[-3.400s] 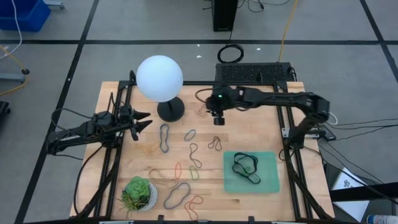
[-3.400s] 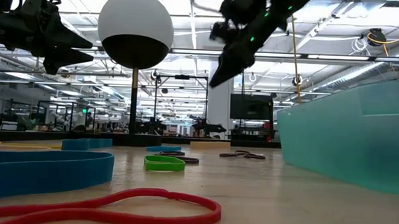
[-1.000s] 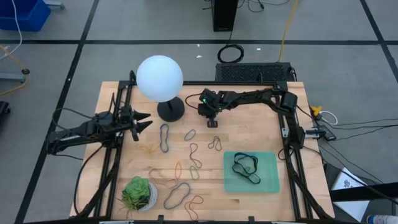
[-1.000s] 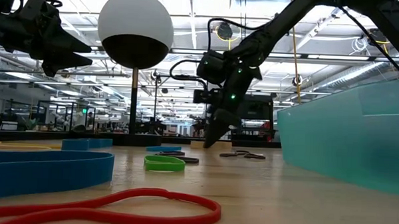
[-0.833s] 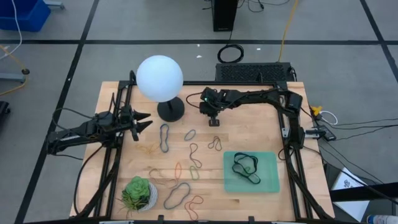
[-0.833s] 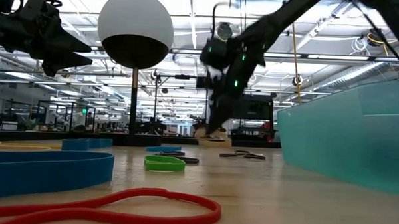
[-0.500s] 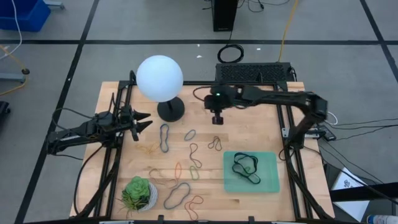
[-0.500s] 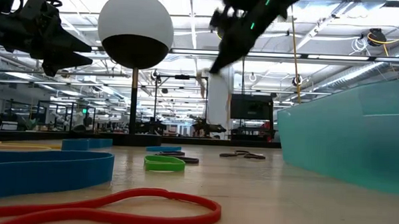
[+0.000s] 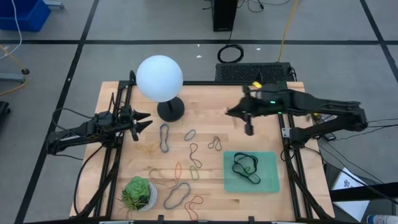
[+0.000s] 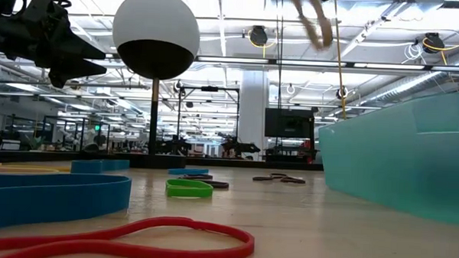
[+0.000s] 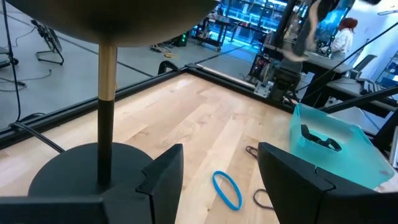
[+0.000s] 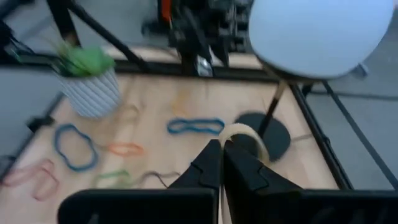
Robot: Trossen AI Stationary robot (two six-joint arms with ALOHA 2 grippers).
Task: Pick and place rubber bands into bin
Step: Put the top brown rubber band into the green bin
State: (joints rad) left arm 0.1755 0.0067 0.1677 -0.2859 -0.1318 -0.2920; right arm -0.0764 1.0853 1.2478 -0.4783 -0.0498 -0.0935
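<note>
Pinching a tan rubber band (image 12: 244,138) in your right gripper (image 12: 221,163), you are holding it in the air above the table (image 9: 273,134), just short of the mint-green bin (image 9: 268,180). Your left gripper (image 9: 138,121) is waiting, fingers spread, beside the globe lamp (image 9: 160,78).

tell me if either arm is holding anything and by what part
The right gripper is shut on a tan rubber band, pinching one end of the loop so the rest hangs free. The left gripper is open, holding nothing.
</note>
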